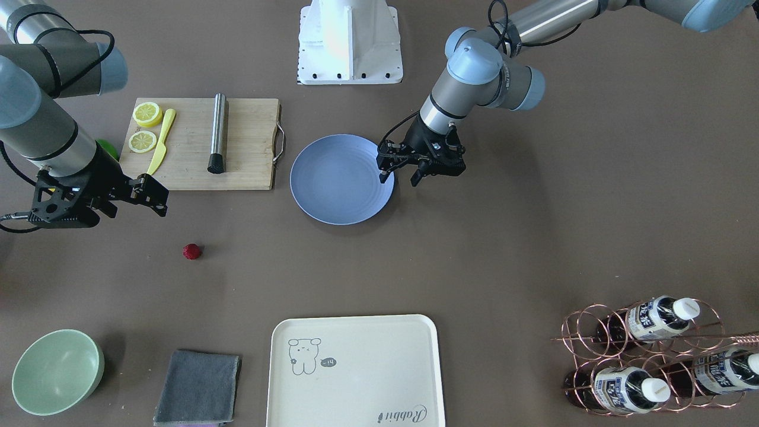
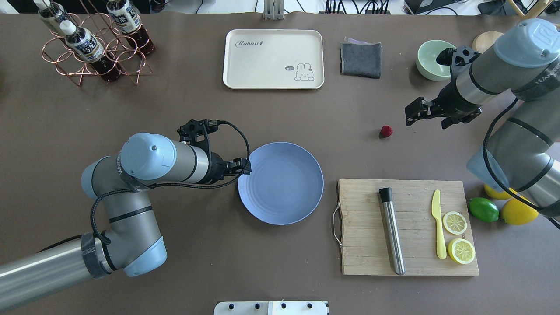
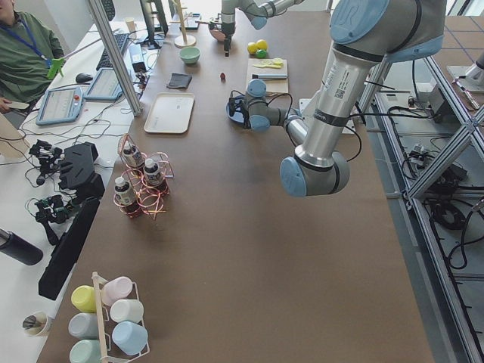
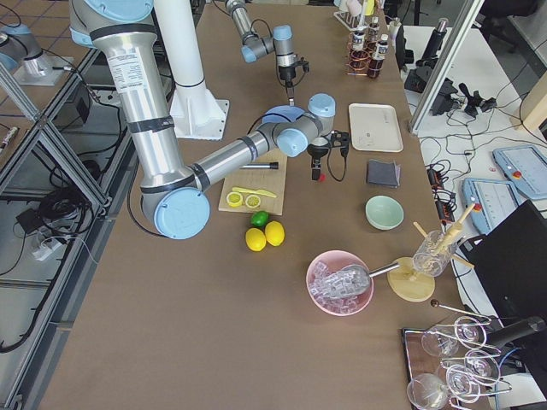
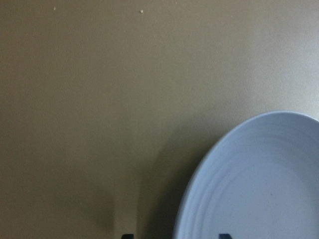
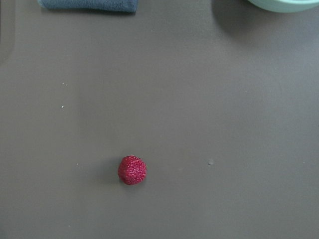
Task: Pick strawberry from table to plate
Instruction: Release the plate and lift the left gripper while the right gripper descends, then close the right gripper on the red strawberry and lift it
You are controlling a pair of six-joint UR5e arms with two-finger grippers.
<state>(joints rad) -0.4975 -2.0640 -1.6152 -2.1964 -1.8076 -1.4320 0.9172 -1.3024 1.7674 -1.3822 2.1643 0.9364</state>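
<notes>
Wooden cutting board (image 2: 363,227) carries metal rod (image 2: 392,234), yellow knife (image 2: 438,227), two lemon halves (image 2: 455,222). Lime (image 2: 483,209) just beside board. Cream tray (image 2: 271,57), grey cloth (image 2: 360,60), green bowl (image 2: 431,65) well apart from board.

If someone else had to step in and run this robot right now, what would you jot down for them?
Left gripper: open, empty, at the rim of the plate.
Right gripper: open, empty, above the table near the strawberry, not touching it.
Strawberry lies on the table, apart from the plate; the plate is empty.
Done: plate picked and set down.
Left: grasp the strawberry, carry it to the plate, release.
</notes>
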